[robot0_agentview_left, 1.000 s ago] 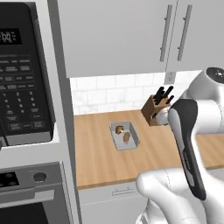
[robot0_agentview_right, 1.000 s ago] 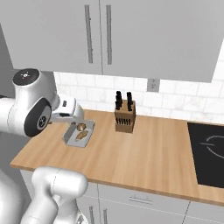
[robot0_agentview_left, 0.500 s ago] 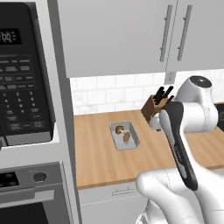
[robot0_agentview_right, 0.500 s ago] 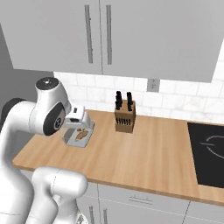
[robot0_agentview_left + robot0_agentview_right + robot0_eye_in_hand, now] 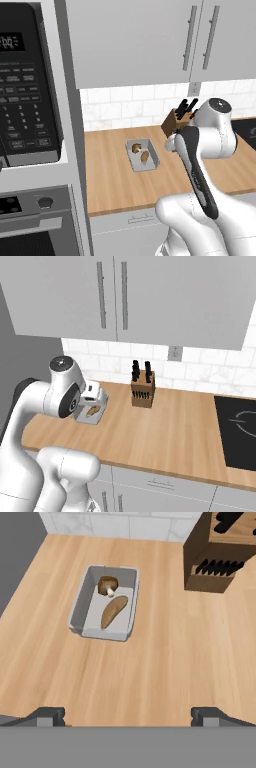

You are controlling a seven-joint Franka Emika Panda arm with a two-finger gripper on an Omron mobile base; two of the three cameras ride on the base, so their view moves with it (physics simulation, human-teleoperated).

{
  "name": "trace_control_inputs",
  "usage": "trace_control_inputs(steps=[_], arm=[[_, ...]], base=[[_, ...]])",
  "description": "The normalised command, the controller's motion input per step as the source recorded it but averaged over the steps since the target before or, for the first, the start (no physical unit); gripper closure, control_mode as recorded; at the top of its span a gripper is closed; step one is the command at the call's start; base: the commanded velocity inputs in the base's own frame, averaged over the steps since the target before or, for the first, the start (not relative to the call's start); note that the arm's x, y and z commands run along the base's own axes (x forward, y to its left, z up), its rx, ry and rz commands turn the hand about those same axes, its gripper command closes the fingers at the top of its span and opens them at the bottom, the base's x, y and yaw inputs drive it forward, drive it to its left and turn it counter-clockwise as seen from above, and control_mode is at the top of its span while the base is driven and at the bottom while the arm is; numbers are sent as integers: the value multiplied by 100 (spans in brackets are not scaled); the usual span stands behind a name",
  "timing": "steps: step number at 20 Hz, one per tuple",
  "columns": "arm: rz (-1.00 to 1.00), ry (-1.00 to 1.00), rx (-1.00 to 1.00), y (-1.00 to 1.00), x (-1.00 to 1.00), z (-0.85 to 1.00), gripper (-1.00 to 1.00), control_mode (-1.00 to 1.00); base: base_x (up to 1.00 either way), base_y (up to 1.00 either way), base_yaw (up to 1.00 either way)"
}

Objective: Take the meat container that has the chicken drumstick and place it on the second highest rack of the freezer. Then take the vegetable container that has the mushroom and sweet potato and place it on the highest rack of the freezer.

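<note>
On wooden counter [image 5: 165,657], grey tray [image 5: 81,607] holds mushroom [image 5: 107,585] and sweet potato [image 5: 113,611], knife block [image 5: 220,557] near. Gripper [image 5: 127,716] above, jaws fully apart, empty. Risk: off-centre descent clips tray rim, tips tray, spills vegetables.

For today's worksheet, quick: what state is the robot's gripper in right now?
Gripper: jaws open, holding nothing, above the wooden counter short of the grey container.

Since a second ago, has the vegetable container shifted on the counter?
No. The vegetable container sits at the same spot left of the knife block on the counter.
</note>
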Motion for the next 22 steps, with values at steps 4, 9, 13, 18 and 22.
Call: trace_control_inputs(steps=[4,9,13,18,22], arm=[[-2,3,4,1,76,-7,-100,-100],[-2,23,1,5,67,-27,-100,-100],[0,23,0,3,27,-52,-100,-100],[0,16,0,0,17,-47,-100,-100],[0,3,0,1,13,-32,-100,-100]], base=[[0,0,0],[0,0,0],[0,0,0],[0,0,0],[0,0,0]])
